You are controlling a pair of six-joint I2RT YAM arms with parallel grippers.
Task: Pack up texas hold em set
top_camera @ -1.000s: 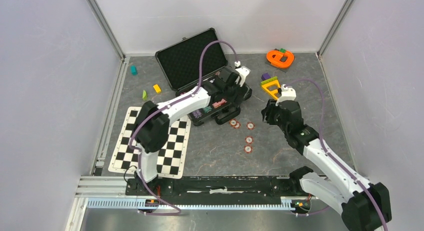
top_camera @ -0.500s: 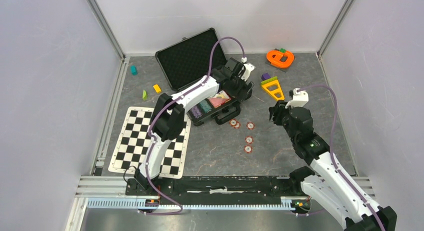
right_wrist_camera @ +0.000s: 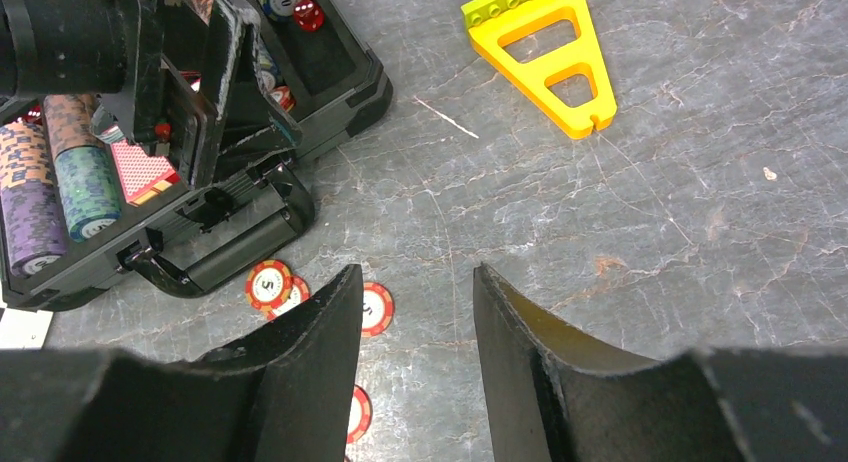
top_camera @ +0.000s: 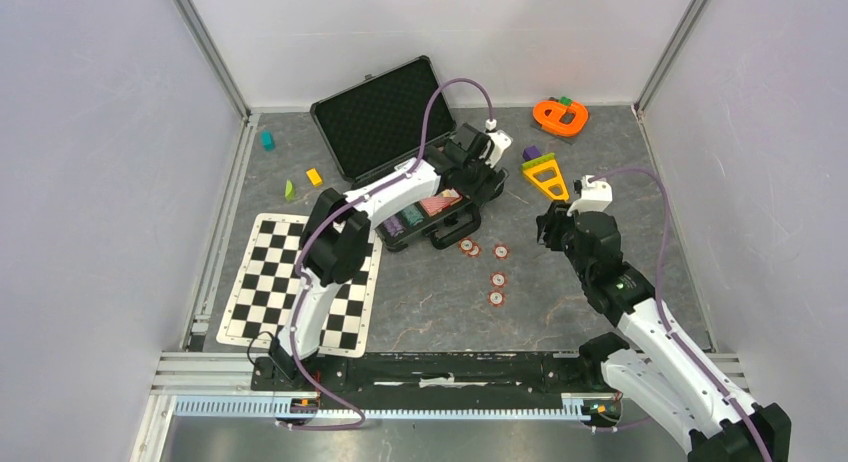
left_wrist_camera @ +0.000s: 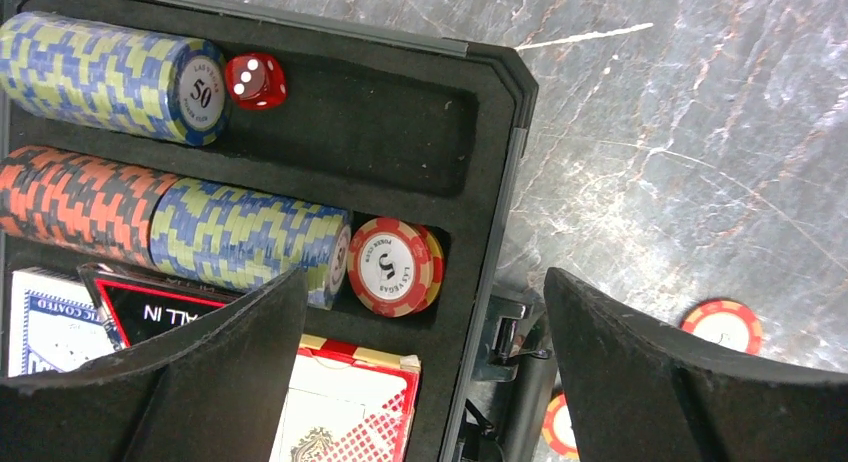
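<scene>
Black-and-white squares of a mat point(top_camera: 300, 282) lie on the near left of the open case point(top_camera: 385, 117), close to the arm bases. Five loose red-and-white chips point(top_camera: 496, 279) sit on the grey table on the near right of the case: three just off its carry handle, two further toward me.

Right of the case and well apart from it, the right claw point(right_wrist_camera: 415, 282) hangs above bare table with its fingers parted and nothing between them.

Over the case's right end the left claw point(left_wrist_camera: 425, 282) is spread wide and empty. Below it, in the foam slots, lie at least two red-and-white chips, one on another, touching the end of a blue-and-yellow stack point(left_wrist_camera: 240, 237), with an orange-and-black stack point(left_wrist_camera: 70, 197) further along the same slot. One slot over lie another blue-and-yellow stack point(left_wrist_camera: 100, 77) and a red die point(left_wrist_camera: 254, 80) beside it. A red-backed card deck point(left_wrist_camera: 350, 407) and a blue one point(left_wrist_camera: 45, 317) fill the nearer slot.

The case lid stands tilted back, its foam bare. Right of the case rests a yellow toy point(top_camera: 545, 175), and beyond that an orange one point(top_camera: 560, 115).
</scene>
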